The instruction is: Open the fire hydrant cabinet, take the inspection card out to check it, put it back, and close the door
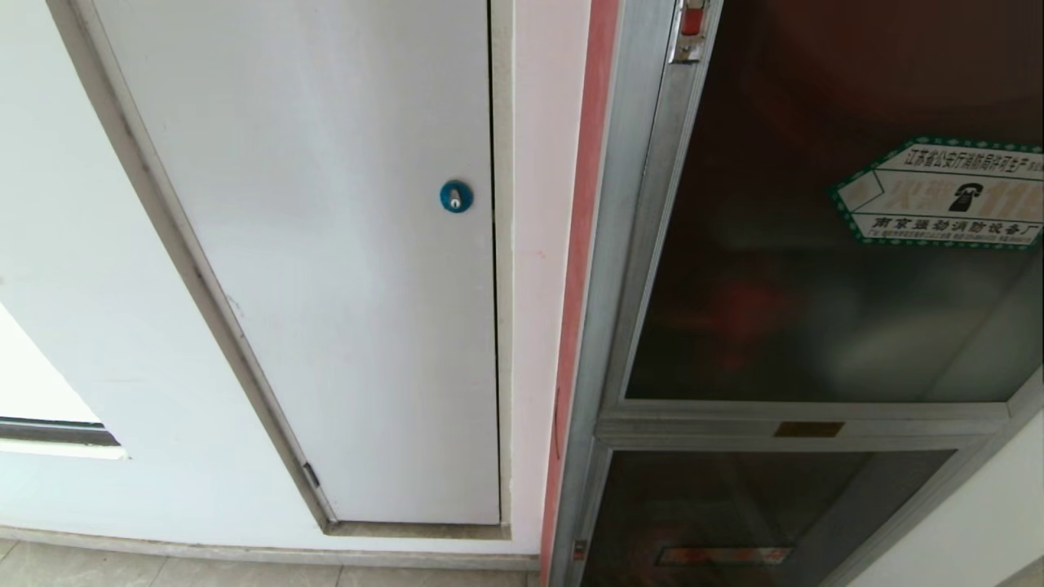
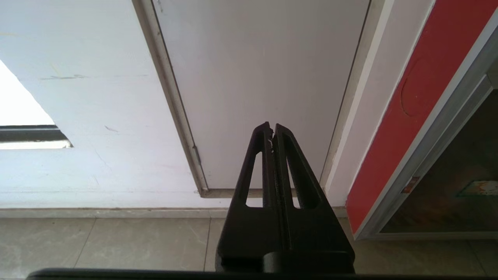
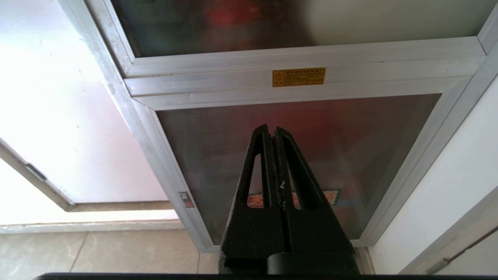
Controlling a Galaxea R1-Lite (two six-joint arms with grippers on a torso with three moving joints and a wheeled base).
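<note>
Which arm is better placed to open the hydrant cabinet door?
Probably the right. The right gripper faces the cabinet's glass, and the door with its red latch is on the robot's right. The left gripper faces the white panel.

Soft, even daylight fills the scene, and the brightest patch is the blown-out opening (image 1: 33, 383) low on the wall, well to the left of the white panel door (image 1: 342, 269), which itself shows no hard shadow. To the right of that panel, the door (image 1: 816, 269) of tinted glass stays dark and carries a hazy pale reflection across its lower part, so the red shapes behind it read only as blurs, while the hexagonal sticker (image 1: 946, 193) on it is sharp enough for its print to show. Straight frame lines lean and splay toward the edges of the head view, and in the right wrist view the wall beside the silver frame (image 3: 128, 109) is washed out to pinkish white.
</note>
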